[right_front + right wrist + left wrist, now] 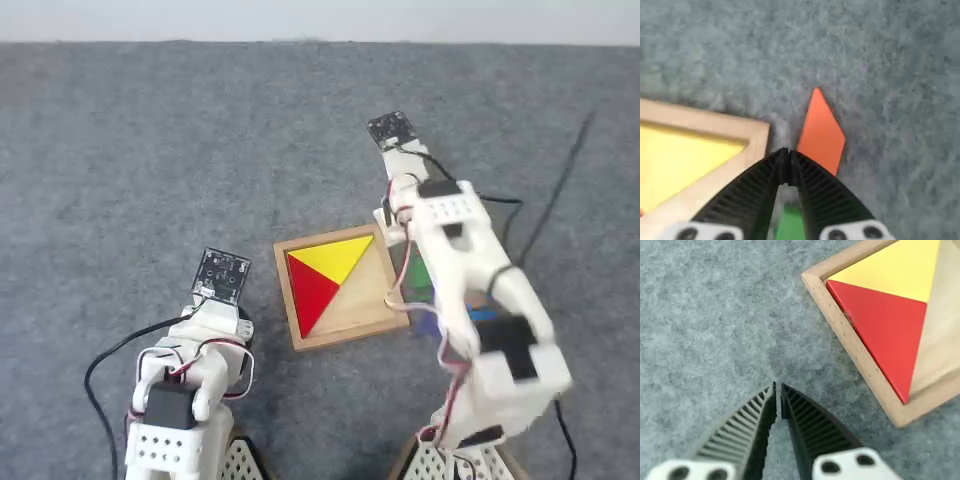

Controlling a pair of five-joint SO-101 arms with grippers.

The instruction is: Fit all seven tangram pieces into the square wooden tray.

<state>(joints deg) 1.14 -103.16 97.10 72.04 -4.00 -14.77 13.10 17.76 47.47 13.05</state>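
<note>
Your right gripper (788, 167) is pressed together and empty, its tips just beside the near end of the orange piece (821, 132). That piece lies flat on the carpet (890, 60), just outside a corner of the tray (705, 125). Its long axis runs almost straight away from the tips, so you'd likely need to spread the jaws across its narrow width. Your left gripper (778, 390), also closed and empty, sits beyond the tray's opposite side, so the right arm is nearer.
</note>
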